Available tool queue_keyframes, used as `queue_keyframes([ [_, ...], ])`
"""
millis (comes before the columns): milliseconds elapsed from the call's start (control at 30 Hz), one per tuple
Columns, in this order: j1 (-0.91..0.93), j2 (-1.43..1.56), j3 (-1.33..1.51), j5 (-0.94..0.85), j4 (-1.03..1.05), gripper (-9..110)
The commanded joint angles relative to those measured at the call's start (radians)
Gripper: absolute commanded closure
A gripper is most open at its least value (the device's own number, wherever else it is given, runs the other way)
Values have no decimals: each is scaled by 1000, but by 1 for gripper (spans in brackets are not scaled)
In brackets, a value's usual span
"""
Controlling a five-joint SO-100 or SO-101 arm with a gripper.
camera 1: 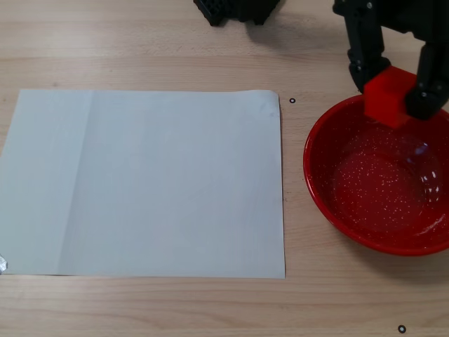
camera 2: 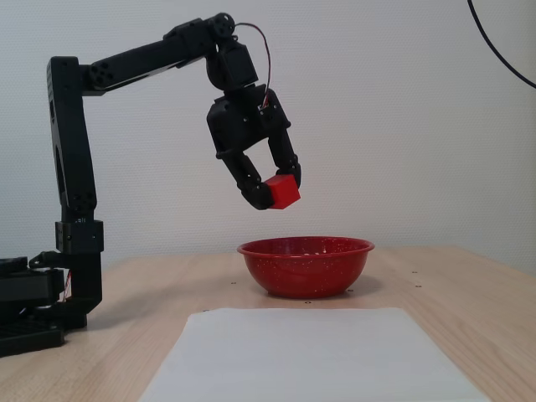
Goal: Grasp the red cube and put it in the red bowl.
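Red cube [camera 2: 283, 191] pinched between narrowed gripper [camera 2: 276, 191] fingers [camera 1: 367, 70] — seemingly clear above red bowl [camera 2: 306, 266]

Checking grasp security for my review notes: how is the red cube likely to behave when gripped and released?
The red cube looks stiff, holding sharp edges in the pincer. Flat matte faces probably resist slipping. Dropped into the red bowl, it should tumble briefly, not roll.

clear air above red bowl [camera 2: 306, 265]
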Motion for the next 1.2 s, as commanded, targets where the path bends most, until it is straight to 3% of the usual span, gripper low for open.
queue_keyframes([
  [0, 15, 21, -25, -17, -49, 90],
  [200, 23, -12, -21, -23, -72, 79],
  [533, 26, -3, -48, -21, -60, 78],
  [700, 15, 18, -66, -20, -38, 82],
  [1000, -21, 81, -60, -5, 2, 101],
  [1167, -51, 135, -26, -8, 28, 101],
])
